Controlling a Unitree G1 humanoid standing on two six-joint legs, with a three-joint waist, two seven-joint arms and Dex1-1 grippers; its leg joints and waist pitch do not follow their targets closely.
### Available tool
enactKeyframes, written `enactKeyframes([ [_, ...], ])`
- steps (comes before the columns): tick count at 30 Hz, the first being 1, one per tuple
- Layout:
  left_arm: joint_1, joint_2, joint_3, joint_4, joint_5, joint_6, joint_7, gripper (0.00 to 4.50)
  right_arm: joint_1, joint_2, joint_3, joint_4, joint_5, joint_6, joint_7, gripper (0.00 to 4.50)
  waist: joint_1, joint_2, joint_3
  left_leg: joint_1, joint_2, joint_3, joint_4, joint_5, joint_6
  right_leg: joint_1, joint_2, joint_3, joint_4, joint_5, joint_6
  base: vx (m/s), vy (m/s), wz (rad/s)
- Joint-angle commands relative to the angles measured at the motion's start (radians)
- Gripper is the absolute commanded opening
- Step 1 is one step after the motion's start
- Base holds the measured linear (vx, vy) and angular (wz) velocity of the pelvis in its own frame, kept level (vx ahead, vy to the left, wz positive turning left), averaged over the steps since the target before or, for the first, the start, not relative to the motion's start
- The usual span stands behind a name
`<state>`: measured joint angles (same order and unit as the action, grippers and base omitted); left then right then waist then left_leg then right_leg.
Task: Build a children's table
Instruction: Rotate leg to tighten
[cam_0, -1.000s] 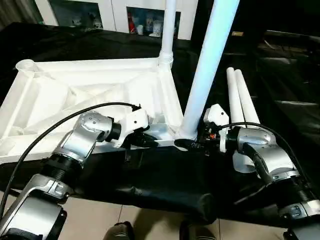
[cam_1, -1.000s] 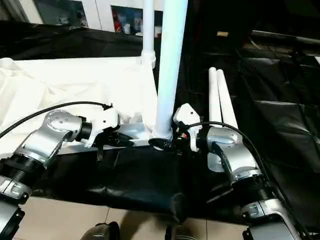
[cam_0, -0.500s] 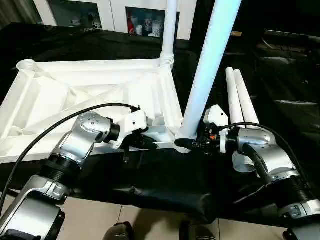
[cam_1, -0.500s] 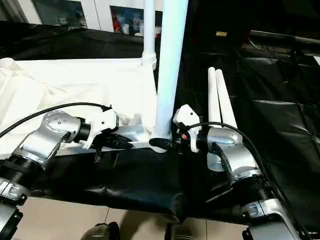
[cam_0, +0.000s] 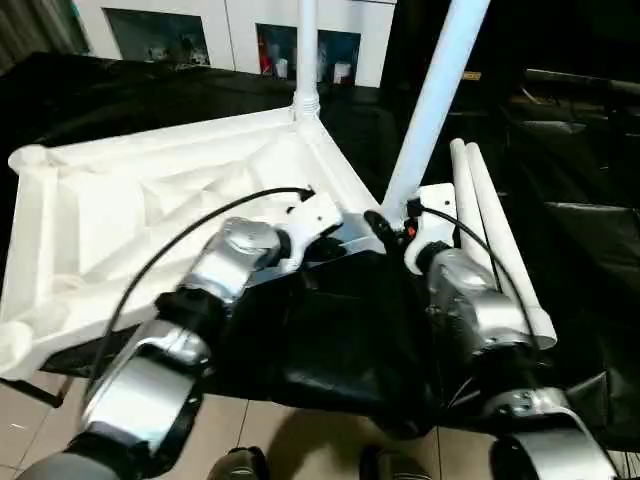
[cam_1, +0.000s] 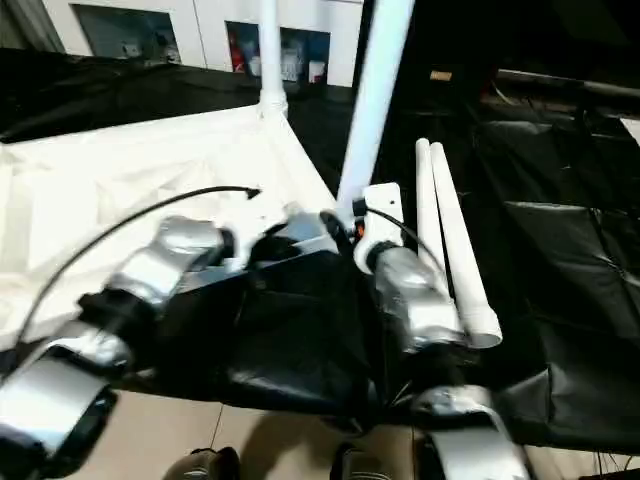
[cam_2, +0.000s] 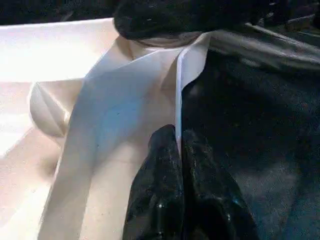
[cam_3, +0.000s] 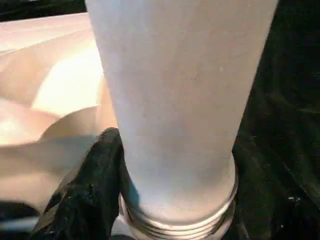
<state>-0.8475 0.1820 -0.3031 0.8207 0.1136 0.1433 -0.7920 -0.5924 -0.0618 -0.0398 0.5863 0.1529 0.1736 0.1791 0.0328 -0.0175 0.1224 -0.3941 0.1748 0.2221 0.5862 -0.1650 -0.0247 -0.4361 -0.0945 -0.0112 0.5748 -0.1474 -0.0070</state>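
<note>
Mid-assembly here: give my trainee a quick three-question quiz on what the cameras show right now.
1. True or false: the left gripper is shut on the rim of the tabletop.
2. How many loose legs lie on the black cloth?
3. The leg beside the right gripper: A) lies flat, B) rises tilted from the tabletop's near corner, C) lies across the loose legs.
Key: 1 true; 2 two; 3 B.

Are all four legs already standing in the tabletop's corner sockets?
No. Two legs stand upright in the tabletop, while two spare legs lie side by side on the black cover beside it.
</note>
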Motion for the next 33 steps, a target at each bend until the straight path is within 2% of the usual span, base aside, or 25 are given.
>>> enactKeyframes([
  [1,-0.007,-0.013,0.021,0.041,-0.013,-0.045,0.074,0.0,0.032,0.017,-0.02,0.048,-0.006,0.017,-0.041,2.67,-0.007,0.003,-0.076,0.039,0.038,-0.033,-0.084,-0.377,-0.018,0.026,-0.035,0.018,-0.084,-0.434,-0.134,0.0,0.0,0.0],
  [3,-0.016,-0.022,0.023,0.06,-0.009,-0.06,0.061,0.0,0.034,0.028,-0.013,0.028,-0.024,0.005,-0.038,2.67,-0.006,0.002,-0.077,0.037,0.038,-0.034,-0.086,-0.378,-0.014,0.028,-0.036,0.018,-0.083,-0.439,-0.129,0.0,0.0,0.0],
  [5,-0.017,-0.02,0.021,0.062,-0.008,-0.072,0.048,0.0,0.041,0.036,-0.016,0.001,-0.002,-0.009,0.008,2.67,-0.005,0.002,-0.077,0.037,0.039,-0.034,-0.086,-0.382,-0.011,0.027,-0.036,0.018,-0.085,-0.443,-0.127,0.0,0.0,0.0],
  [6,-0.018,-0.02,0.021,0.066,-0.006,-0.08,0.046,0.0,0.046,0.04,-0.018,-0.015,0.007,-0.012,0.019,3.02,-0.003,0.003,-0.078,0.038,0.041,-0.034,-0.086,-0.379,-0.006,0.027,-0.037,0.019,-0.084,-0.431,-0.132,0.0,0.0,0.0],
  [8,-0.02,-0.019,0.022,0.071,-0.007,-0.1,0.042,0.0,0.055,0.041,-0.009,-0.046,0.016,-0.016,0.049,3.37,-0.001,0.001,-0.08,0.037,0.041,-0.033,-0.085,-0.366,-0.001,0.029,-0.036,0.02,-0.081,-0.41,-0.138,0.0,0.0,0.0],
  [9,-0.023,-0.019,0.026,0.075,-0.01,-0.108,0.04,0.0,0.06,0.04,0.002,-0.067,0.015,-0.019,0.056,3.37,0.002,0.0,-0.082,0.034,0.042,-0.03,-0.085,-0.338,0.011,0.032,-0.036,0.021,-0.076,-0.359,-0.149,0.0,0.0,0.0],
  [11,-0.024,-0.02,0.029,0.076,-0.014,-0.139,0.036,0.0,0.065,0.03,0.024,-0.094,0.001,-0.023,0.055,3.39,0.0,-0.002,-0.082,0.025,0.04,-0.032,-0.085,-0.318,0.018,0.039,-0.037,0.019,-0.071,-0.336,-0.157,0.0,0.0,0.0],
  [12,-0.025,-0.023,0.034,0.079,-0.016,-0.152,0.037,0.0,0.067,0.023,0.035,-0.105,-0.009,-0.028,0.049,3.72,-0.001,-0.003,-0.085,0.023,0.04,-0.032,-0.084,-0.285,0.022,0.042,-0.037,0.018,-0.066,-0.312,-0.162,0.0,0.0,0.0],
  [16,-0.025,-0.038,0.063,0.064,-0.049,-0.205,0.009,0.0,0.094,-0.025,0.05,-0.205,-0.032,-0.003,0.06,3.8,0.001,-0.004,-0.087,0.024,0.039,-0.026,-0.078,-0.242,0.041,0.044,-0.036,0.02,-0.063,-0.267,-0.178,0.0,0.0,0.0],
  [17,-0.025,-0.038,0.063,0.064,-0.049,-0.205,0.009,0.0,0.094,-0.025,0.05,-0.205,-0.032,-0.003,0.06,3.8,0.005,-0.003,-0.089,0.028,0.04,-0.024,-0.075,-0.227,0.047,0.043,-0.035,0.02,-0.062,-0.243,-0.184,0.0,0.0,0.0],
  [18,-0.024,-0.037,0.07,0.047,-0.06,-0.19,-0.01,0.44,0.111,-0.048,0.053,-0.249,-0.034,0.014,0.09,3.8,0.006,-0.002,-0.09,0.027,0.04,-0.021,-0.071,-0.196,0.069,0.043,-0.032,0.021,-0.056,-0.188,-0.204,0.0,0.0,0.0],
  [19,-0.024,-0.037,0.07,0.047,-0.06,-0.19,-0.01,0.55,0.111,-0.048,0.053,-0.249,-0.034,0.014,0.09,3.8,0.006,-0.002,-0.09,0.027,0.04,-0.021,-0.071,-0.196,0.069,0.043,-0.032,0.021,-0.056,-0.188,-0.204,0.0,0.0,0.0],
  [21,-0.006,-0.025,0.083,-0.015,-0.1,-0.141,-0.078,0.58,0.15,-0.099,0.056,-0.334,-0.039,0.052,0.141,3.8,0.013,0.001,-0.094,0.027,0.044,-0.021,-0.068,-0.14,0.091,0.049,-0.033,0.018,-0.041,-0.097,-0.238,0.0,0.0,0.0],
  [23,0.003,-0.019,0.09,-0.047,-0.117,-0.126,-0.096,0.83,0.172,-0.127,0.06,-0.375,-0.023,0.082,0.187,3.8,0.013,-0.001,-0.093,0.019,0.044,-0.023,-0.066,-0.109,0.103,0.055,-0.032,0.017,-0.032,-0.042,-0.251,0.03,0.008,0.0],
  [24,0.013,-0.007,0.093,-0.077,-0.128,-0.109,-0.112,0.94,0.188,-0.156,0.071,-0.406,-0.001,0.112,0.233,3.8,0.013,0.002,-0.093,0.022,0.043,-0.021,-0.063,-0.096,0.119,0.055,-0.032,0.017,-0.027,0.003,-0.267,0.0,0.0,0.0],
  [26,0.024,0.009,0.104,-0.115,-0.142,-0.086,-0.13,0.98,0.21,-0.199,0.09,-0.448,0.026,0.144,0.296,3.8,0.011,-0.003,-0.094,0.016,0.043,-0.022,-0.061,-0.084,0.131,0.063,-0.034,0.017,-0.024,0.024,-0.27,0.0,0.0,0.0],
  [29,0.041,0.048,0.136,-0.186,-0.174,-0.034,-0.159,1.3,0.242,-0.271,0.127,-0.495,0.052,0.178,0.413,3.8,0.005,-0.007,-0.087,0.017,0.042,-0.019,-0.061,-0.125,0.134,0.06,-0.035,0.017,-0.035,-0.046,-0.265,0.0,0.0,0.0],
  [30,0.056,0.078,0.15,-0.236,-0.197,0.006,-0.185,1.39,0.253,-0.299,0.141,-0.513,0.067,0.189,0.469,3.8,0.006,-0.005,-0.081,0.019,0.047,-0.021,-0.066,-0.163,0.12,0.056,-0.038,0.018,-0.043,-0.128,-0.25,0.0,0.0,0.0],
  [32,0.073,0.105,0.154,-0.285,-0.214,0.041,-0.213,1.4,0.259,-0.31,0.144,-0.53,0.078,0.201,0.5,3.8,0.005,-0.005,-0.079,0.019,0.048,-0.023,-0.067,-0.181,0.104,0.056,-0.038,0.018,-0.045,-0.17,-0.244,0.0,0.0,0.0],
  [33,0.091,0.132,0.151,-0.327,-0.224,0.069,-0.242,1.47,0.258,-0.312,0.142,-0.537,0.089,0.204,0.514,3.8,0.002,-0.005,-0.075,0.019,0.051,-0.025,-0.073,-0.202,0.087,0.053,-0.039,0.019,-0.049,-0.227,-0.23,0.0,0.0,0.0],
])
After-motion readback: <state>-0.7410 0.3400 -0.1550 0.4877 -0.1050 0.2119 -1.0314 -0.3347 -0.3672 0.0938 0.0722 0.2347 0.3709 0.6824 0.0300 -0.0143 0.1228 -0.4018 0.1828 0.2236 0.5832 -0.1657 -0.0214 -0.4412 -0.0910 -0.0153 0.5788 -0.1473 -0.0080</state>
